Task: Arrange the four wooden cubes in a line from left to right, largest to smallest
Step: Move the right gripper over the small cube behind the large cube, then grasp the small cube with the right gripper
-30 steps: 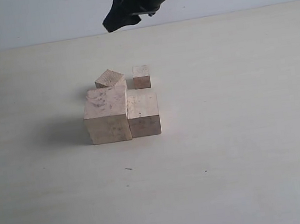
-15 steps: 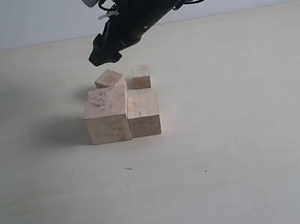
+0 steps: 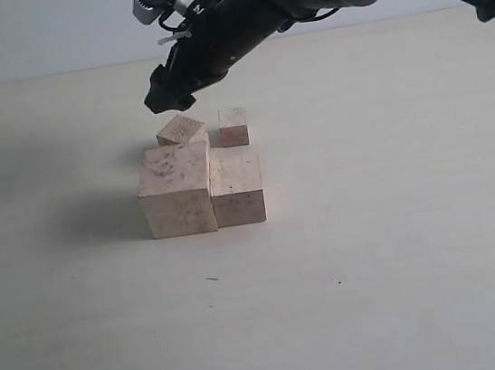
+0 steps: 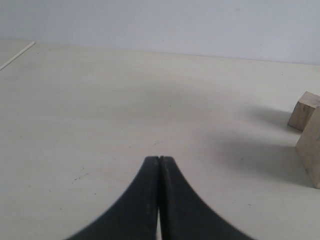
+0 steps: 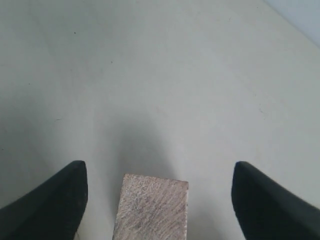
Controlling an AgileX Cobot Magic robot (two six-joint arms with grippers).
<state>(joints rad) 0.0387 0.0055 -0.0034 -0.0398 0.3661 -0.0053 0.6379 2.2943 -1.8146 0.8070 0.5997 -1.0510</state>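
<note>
Four pale wooden cubes sit clustered on the table. The largest cube (image 3: 175, 190) stands front left, touching the second-largest cube (image 3: 236, 189) on its right. Behind them are a turned mid-small cube (image 3: 182, 130) and the smallest cube (image 3: 233, 126). My right gripper (image 3: 167, 95) hangs just above the turned cube, reaching in from the upper right. In the right wrist view that gripper (image 5: 157, 170) is open, with the cube (image 5: 152, 207) between and below its fingers. My left gripper (image 4: 159, 160) is shut on nothing, and is out of the exterior view.
The pale table (image 3: 402, 247) stretches around the cluster on all sides. In the left wrist view the largest cube (image 4: 312, 147) and the turned cube (image 4: 305, 111) sit at the frame edge. A thin white stick (image 4: 17, 55) lies far off.
My right arm has come down and leftward from the top of the view to just above the turned cube. The cubes have not moved.
</note>
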